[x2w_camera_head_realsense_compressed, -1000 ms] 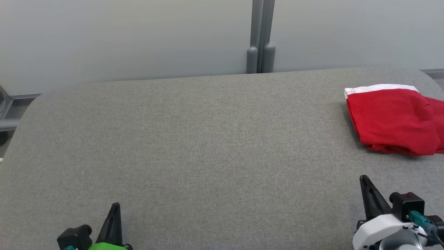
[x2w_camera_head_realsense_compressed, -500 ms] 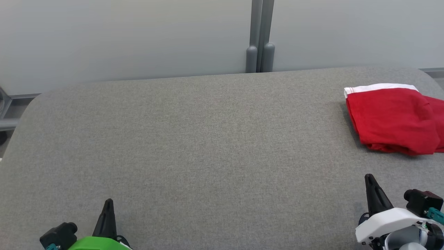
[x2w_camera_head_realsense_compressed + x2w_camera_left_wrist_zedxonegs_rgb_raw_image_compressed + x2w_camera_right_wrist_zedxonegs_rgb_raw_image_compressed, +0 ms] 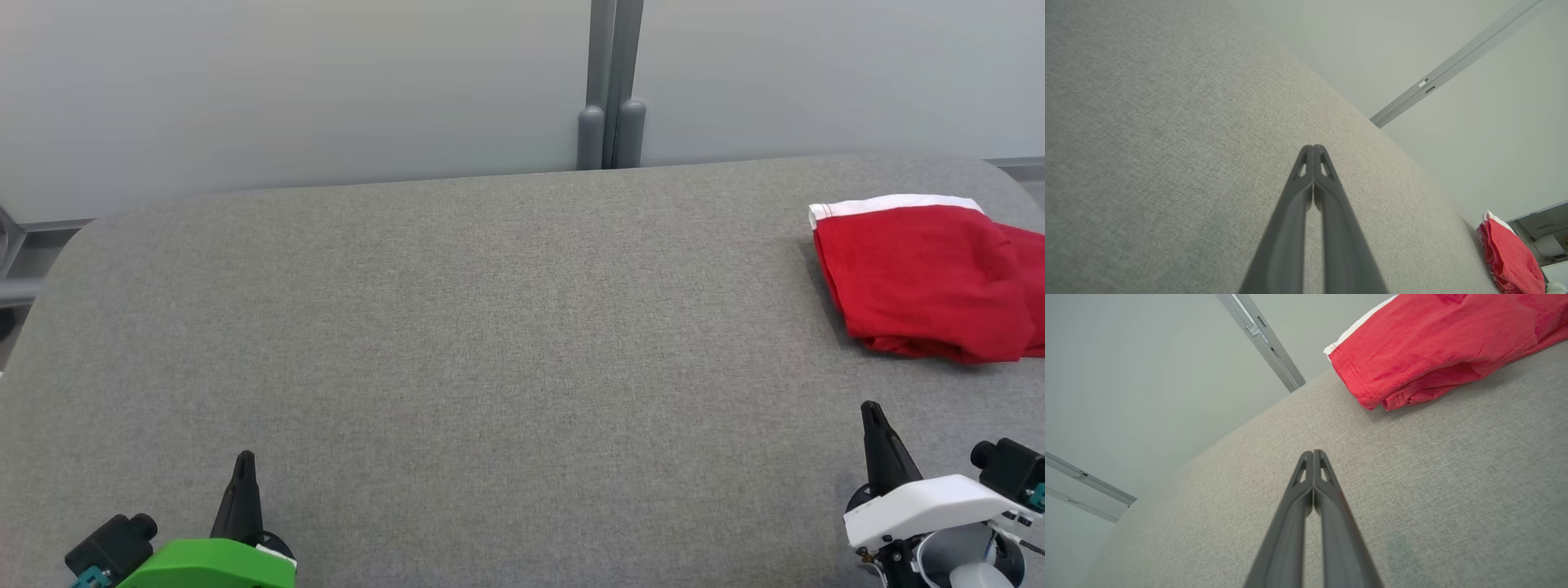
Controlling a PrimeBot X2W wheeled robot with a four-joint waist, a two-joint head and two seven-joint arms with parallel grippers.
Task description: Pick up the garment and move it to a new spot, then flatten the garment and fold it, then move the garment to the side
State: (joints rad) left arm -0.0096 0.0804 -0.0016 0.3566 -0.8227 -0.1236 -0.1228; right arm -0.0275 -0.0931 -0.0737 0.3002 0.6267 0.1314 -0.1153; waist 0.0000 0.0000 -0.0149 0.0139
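The red garment (image 3: 922,278) with a white band is lying folded at the right edge of the head view, on the grey fabric table (image 3: 490,327). Its right part is being cut off by the frame, so I cannot tell its full shape. In the left wrist view it is appearing as a small red piece in the lower right corner. In the right wrist view it is sitting in the upper right, with its top cut off.

The left gripper (image 3: 243,461) is pointing up in the lower left corner of the head view, and the bottom edge is cutting off its green body. Its two fingers are pressing together, grasping nothing. The right gripper (image 3: 872,412) is standing in the lower right corner, below the garment and apart from it, with its white body partly out of frame. Its fingers are also clenched together on nothing. Whether the tips are touching the table, I cannot tell.

A grey post (image 3: 611,82) is rising behind the table at the upper middle.
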